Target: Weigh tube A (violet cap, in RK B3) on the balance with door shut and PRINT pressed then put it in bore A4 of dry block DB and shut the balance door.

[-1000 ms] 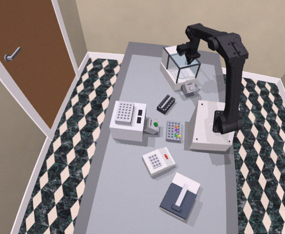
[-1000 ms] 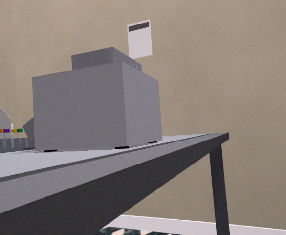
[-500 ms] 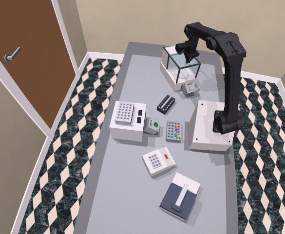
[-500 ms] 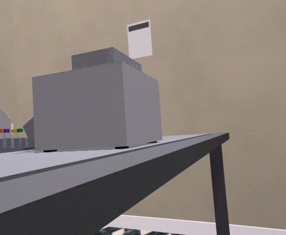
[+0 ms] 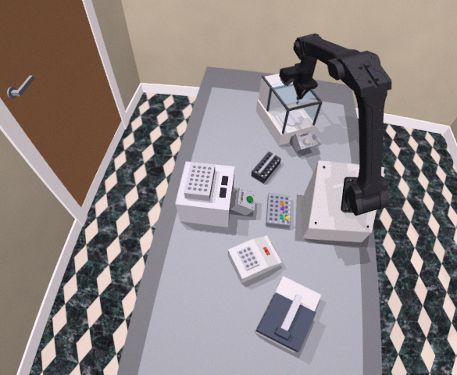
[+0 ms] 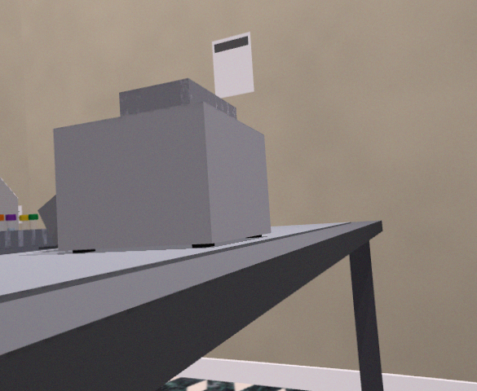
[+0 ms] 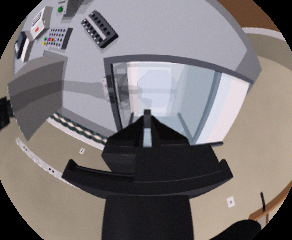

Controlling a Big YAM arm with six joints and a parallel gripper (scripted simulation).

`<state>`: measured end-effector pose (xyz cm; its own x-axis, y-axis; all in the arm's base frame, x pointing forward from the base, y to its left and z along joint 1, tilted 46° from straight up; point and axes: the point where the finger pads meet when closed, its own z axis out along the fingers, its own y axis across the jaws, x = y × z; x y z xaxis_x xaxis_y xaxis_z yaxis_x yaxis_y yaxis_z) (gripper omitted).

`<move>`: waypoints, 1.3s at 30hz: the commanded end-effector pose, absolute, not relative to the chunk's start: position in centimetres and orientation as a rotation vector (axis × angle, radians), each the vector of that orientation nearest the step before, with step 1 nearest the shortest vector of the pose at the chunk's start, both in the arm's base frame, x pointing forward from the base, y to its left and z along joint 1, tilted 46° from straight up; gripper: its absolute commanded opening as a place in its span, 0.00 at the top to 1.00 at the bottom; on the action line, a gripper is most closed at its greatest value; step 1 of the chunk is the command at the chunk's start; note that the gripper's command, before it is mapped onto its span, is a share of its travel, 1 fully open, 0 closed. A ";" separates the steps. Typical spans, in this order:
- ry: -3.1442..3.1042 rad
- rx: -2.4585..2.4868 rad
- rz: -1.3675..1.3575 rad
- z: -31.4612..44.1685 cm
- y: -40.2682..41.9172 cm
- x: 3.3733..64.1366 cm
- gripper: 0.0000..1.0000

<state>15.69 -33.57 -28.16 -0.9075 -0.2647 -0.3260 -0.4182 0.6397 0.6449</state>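
Nearest the arm's base, tube A (image 5: pixel 281 208), violet-capped, is seen standing in the rack RK (image 5: pixel 272 221), among the other coloured caps. From the rack, at about one o'clock in the top view, the balance (image 5: pixel 272 128) is found, and the gripper (image 5: pixel 300 97) is poised over its top pane (image 5: pixel 290 94). The fingers are pinched almost together, and a slim upright piece (image 7: pixel 146 119) on that pane is clamped between them. The pan is too faint to be judged.
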 end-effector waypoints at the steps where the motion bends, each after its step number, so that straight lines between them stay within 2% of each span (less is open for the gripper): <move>1: 2.678 -0.562 1.081 -28.8 -35.8 16.6 0.94; 39: 2.677 -0.562 1.081 -30.9 -37.8 18.0 0.94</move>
